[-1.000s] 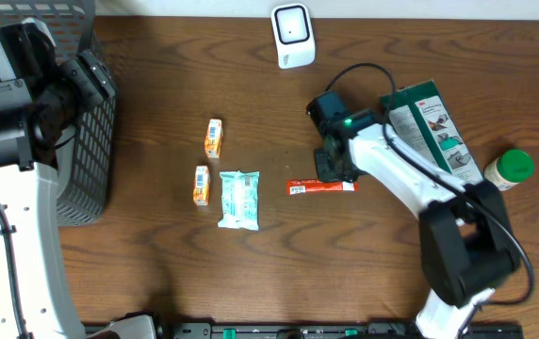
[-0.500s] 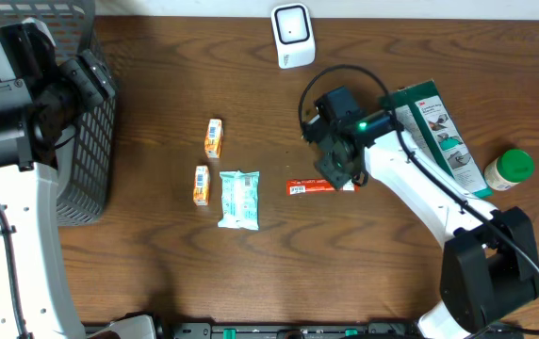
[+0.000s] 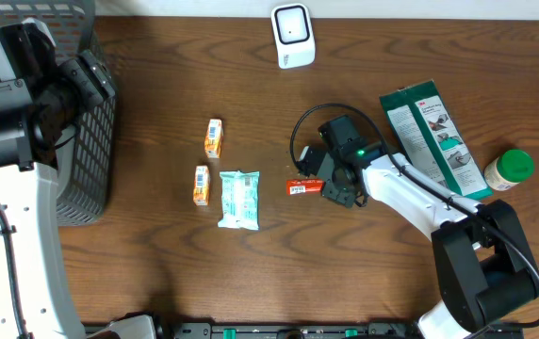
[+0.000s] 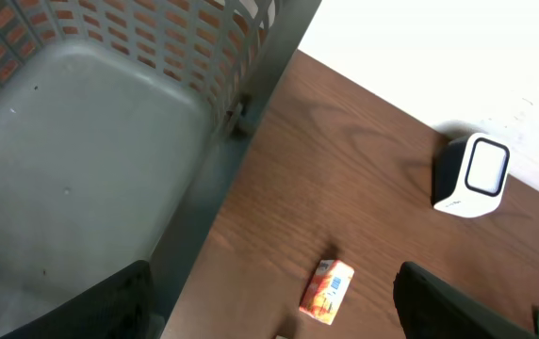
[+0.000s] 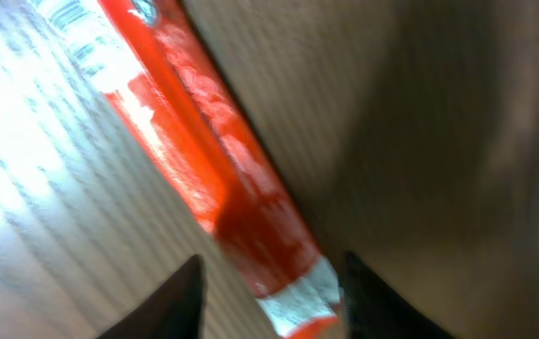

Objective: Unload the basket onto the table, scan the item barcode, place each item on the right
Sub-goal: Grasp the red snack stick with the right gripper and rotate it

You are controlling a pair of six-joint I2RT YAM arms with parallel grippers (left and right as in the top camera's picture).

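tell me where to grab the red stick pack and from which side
Grip the red pack across its narrow width, near its right end, coming straight down from above. It lies flat on the table and is long and thin, so only its two long edges offer a pinch. The right hand hangs over that end, its fingers either side of it.

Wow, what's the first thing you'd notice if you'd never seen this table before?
The bright red packet in the middle of the brown table jumps out, with the right gripper down over it, a finger on either side of its end. Next you'd spot the white scanner standing at the top edge of the overhead view and the big grey basket on the left.
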